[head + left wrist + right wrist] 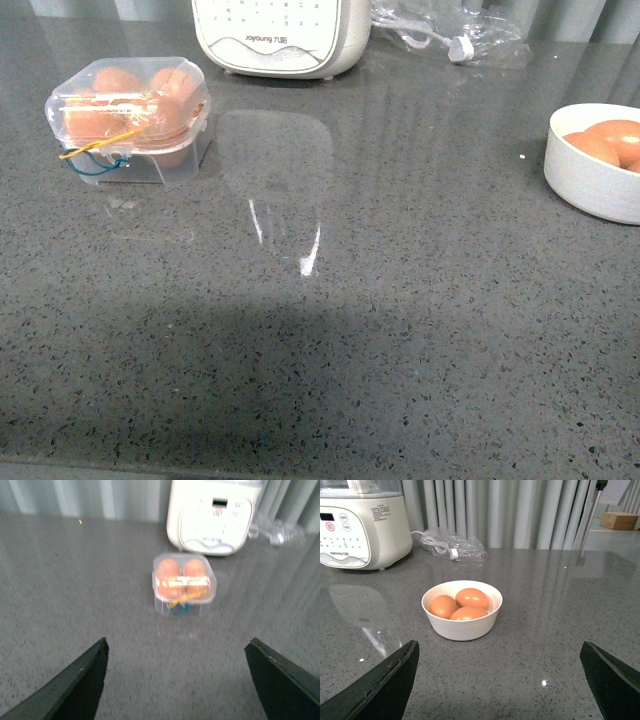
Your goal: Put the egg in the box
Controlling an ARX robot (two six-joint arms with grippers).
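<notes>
The box (128, 118) is a clear plastic carton at the far left of the counter, lid shut, with orange-brown eggs inside and yellow and blue bands at its front. It also shows in the left wrist view as the box (183, 583), well ahead of my open left gripper (178, 642), which holds nothing. Three eggs lie in a white bowl (462, 625); the nearest is an egg (468, 613). My right gripper (500, 645) is open and empty, a short way back from the bowl. Neither arm shows in the front view.
A white Joyoung cooker (281, 36) stands at the back centre, with a clear plastic bag and cord (450, 38) to its right. The bowl (590, 175) is cut off by the right edge of the front view. Grey curtains hang behind the speckled counter.
</notes>
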